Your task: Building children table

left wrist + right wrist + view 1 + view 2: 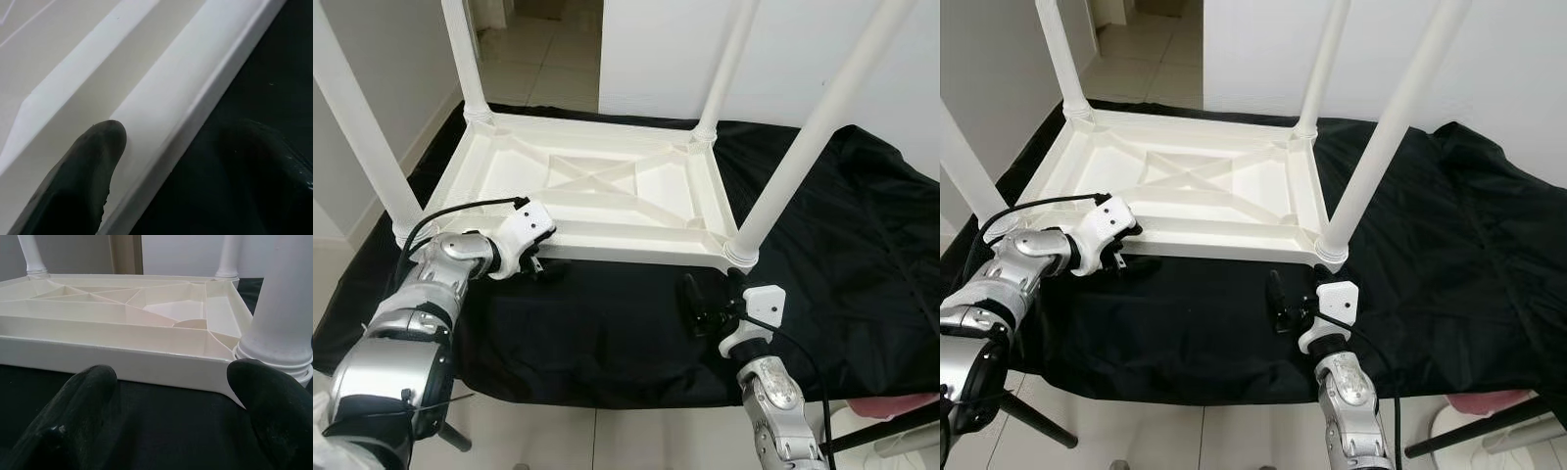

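A white plastic children's table lies upside down on a black cloth, with its four legs pointing up. The near right leg rises from the front right corner. My left gripper is at the table's front rim near the left corner. In the left wrist view, one fingertip is over the table's inner side and the other over the cloth, so the open gripper straddles the rim. My right gripper rests low on the cloth just in front of the near right corner, open and holding nothing.
The black cloth covers a low platform that ends close to me, with tiled floor beyond and below. A white wall stands behind the table. A black stand leg and a pink object are at the lower right.
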Controlling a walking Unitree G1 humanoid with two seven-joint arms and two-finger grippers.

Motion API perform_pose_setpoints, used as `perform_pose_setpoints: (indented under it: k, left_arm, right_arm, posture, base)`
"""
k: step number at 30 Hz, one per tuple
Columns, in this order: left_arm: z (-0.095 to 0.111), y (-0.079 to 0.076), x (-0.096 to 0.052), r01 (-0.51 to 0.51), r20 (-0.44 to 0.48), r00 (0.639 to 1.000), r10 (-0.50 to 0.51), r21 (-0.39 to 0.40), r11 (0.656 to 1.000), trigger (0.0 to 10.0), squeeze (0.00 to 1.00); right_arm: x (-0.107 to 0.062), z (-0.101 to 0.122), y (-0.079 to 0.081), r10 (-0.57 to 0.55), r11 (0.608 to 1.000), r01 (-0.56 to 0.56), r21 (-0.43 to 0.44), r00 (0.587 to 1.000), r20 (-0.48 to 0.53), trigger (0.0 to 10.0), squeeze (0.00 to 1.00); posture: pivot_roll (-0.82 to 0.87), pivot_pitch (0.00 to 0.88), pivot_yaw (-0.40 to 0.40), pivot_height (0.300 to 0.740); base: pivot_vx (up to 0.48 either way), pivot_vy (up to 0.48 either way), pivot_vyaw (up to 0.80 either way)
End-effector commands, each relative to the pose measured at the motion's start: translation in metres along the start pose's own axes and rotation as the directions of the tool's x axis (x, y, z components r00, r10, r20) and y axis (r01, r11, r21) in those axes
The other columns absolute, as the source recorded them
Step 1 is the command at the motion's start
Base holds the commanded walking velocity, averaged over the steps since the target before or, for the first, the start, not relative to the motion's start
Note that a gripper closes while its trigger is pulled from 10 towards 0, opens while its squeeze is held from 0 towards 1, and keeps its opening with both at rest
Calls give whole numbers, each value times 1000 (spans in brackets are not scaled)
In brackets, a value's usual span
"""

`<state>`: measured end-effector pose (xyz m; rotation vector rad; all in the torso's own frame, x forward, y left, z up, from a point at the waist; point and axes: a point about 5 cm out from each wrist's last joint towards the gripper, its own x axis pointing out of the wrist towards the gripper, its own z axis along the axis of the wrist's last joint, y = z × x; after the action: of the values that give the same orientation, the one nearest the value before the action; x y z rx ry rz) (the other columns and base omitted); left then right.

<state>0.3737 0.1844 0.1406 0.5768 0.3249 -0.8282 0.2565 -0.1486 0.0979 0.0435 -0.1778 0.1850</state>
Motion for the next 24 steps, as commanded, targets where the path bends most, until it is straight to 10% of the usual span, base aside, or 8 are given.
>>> perform_pose_setpoints:
  k: [1, 2, 3, 5, 24]
  left_arm:
    - [-10, 0, -1, -17, -66, 998, 13, -55, 998, 4588, 0]
    - [-10, 0, -1, -17, -66, 998, 13, -55, 998, 4588, 0]
    - [-10, 1, -1, -20, -62, 998, 15, -77, 997, 1882, 0]
    - [-8, 1, 0, -10, -48, 999, 5, -98, 995, 0, 0]
    - [-5, -57, 27, 263, 129, 959, -254, -57, 963, 0, 0]
  right_arm:
    - [-4, -3, 1, -2, 1000, 2, -7, 1000, -26, 10000, 0]
    - [-4, -3, 1, -2, 1000, 2, -7, 1000, -26, 10000, 0]
    - [-6, -4, 2, -3, 1000, 3, -9, 1000, -30, 10000, 0]
    - [-8, -4, 2, -6, 1000, 6, -11, 999, -35, 10000, 0]
    - [-4, -6, 1, -10, 1000, 9, -27, 999, -43, 10000, 0]
  posture:
    - [-39, 40, -34, 740]
    - [-39, 40, -34, 740]
    - [-45, 40, -28, 740]
    - [-44, 41, -28, 740]
    - [-24, 35, -15, 740]
  base:
    - [0, 0, 0]
    - [0, 0, 0]
    - [0, 0, 0]
    - [0, 0, 0]
    - [0, 0, 0]
